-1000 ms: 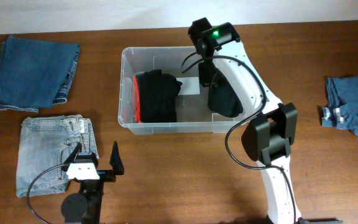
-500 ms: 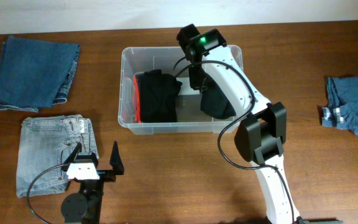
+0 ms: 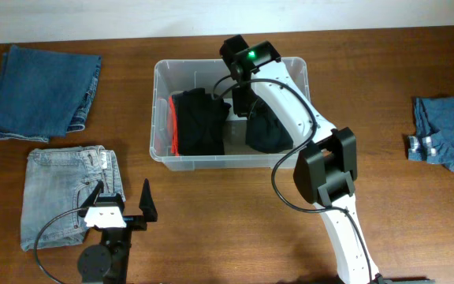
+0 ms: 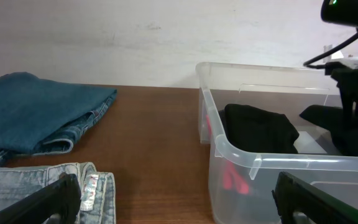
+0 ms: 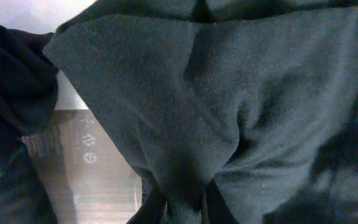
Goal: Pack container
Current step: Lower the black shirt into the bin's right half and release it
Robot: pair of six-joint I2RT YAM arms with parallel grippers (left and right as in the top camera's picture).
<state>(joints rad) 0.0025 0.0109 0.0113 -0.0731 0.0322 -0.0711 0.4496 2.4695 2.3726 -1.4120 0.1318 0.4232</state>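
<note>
Right claw (image 3: 243, 104) is down in the container (image 3: 158, 118), toward its back wall. Bunched garment (image 3: 268, 132) sits under it and a bit to its right, touching the fingers. Just left of the claw, same container: a folded stack (image 3: 198, 122). Way further left on the table (image 3: 211, 229), a folded denim piece (image 3: 46, 91) at the back, folded jeans (image 3: 65, 189) in front, left claw (image 3: 124, 203) at their front-right corner. Far right: crumpled denim (image 3: 446, 142).

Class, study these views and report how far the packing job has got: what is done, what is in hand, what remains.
Done: a folded black garment lies in the container. In hand: the right gripper pinches a second black garment low inside the container. To do: dark folded jeans, light jeans and a denim piece lie on the table; the left gripper is open.
</note>
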